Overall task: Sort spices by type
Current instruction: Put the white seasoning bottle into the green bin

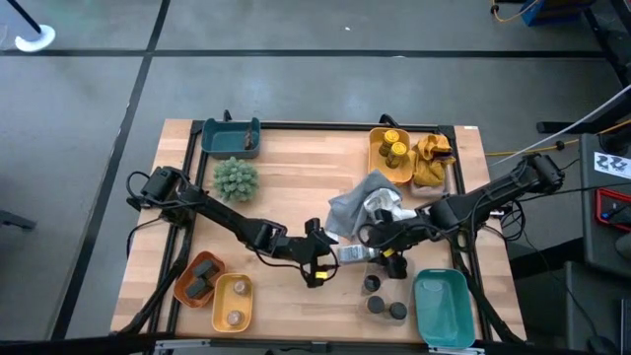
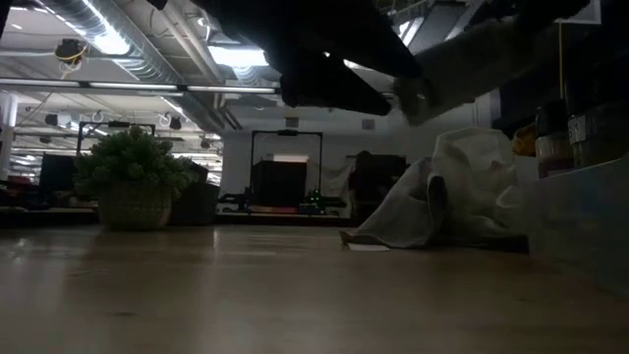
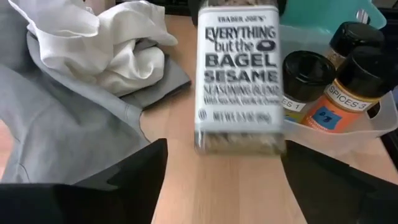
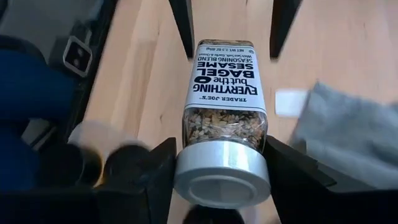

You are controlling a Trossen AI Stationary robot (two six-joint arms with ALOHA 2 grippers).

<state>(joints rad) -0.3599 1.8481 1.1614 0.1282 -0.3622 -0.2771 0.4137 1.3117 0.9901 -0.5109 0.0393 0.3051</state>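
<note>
Spice jar (image 4: 225, 118) with the silver lid is held lying sideways above mid-counter (image 1: 286, 177), pinched at its lid end by the right pincer (image 4: 221, 180), while the spread left pincer (image 3: 221, 180) flanks its base, suggesting a handover just made from left to right.

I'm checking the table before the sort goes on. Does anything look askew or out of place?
Yes. The bagel seasoning jar lies flat between the two hands: the right hand grips its silver lid end and the left hand is open at its base. Grey and white cloths lie crumpled mid-table.
</note>
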